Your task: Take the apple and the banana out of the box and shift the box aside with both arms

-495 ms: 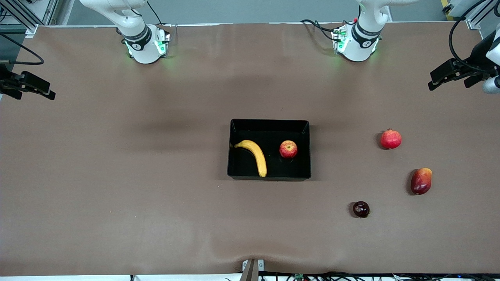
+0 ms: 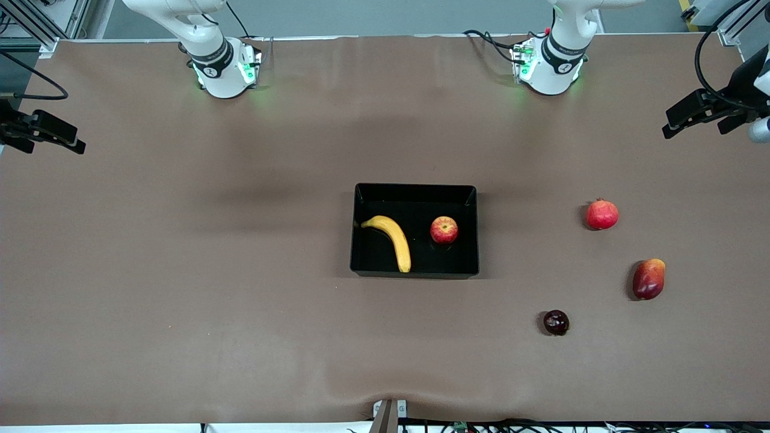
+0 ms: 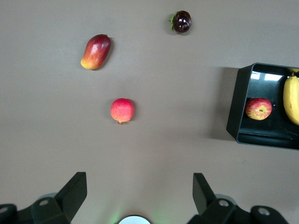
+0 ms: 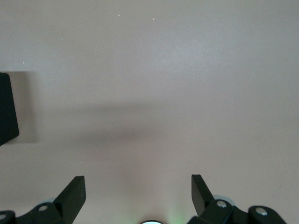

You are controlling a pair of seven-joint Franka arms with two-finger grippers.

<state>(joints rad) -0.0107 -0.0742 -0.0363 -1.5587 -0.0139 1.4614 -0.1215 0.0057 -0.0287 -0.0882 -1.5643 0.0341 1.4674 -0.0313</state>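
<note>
The black box (image 2: 415, 187) sits at the table's middle. The yellow banana (image 2: 394, 240) and the red apple (image 2: 444, 230) lie inside it, apart from each other. My left gripper (image 2: 672, 124) is open and empty, up in the air over the left arm's end of the table. Its wrist view (image 3: 138, 179) shows the box (image 3: 238, 102), the apple (image 3: 258, 108) and part of the banana (image 3: 292, 100). My right gripper (image 2: 72, 143) is open and empty over the right arm's end. Its wrist view (image 4: 138, 182) shows bare table and a box corner (image 4: 7, 107).
A red pomegranate (image 2: 602, 214), a red-orange mango (image 2: 648, 279) and a dark plum (image 2: 556, 322) lie on the table toward the left arm's end. They also show in the left wrist view: pomegranate (image 3: 122, 110), mango (image 3: 96, 51), plum (image 3: 181, 21).
My left gripper has drifted slightly outward toward its end of the table. The right gripper and the fruits have not moved.
</note>
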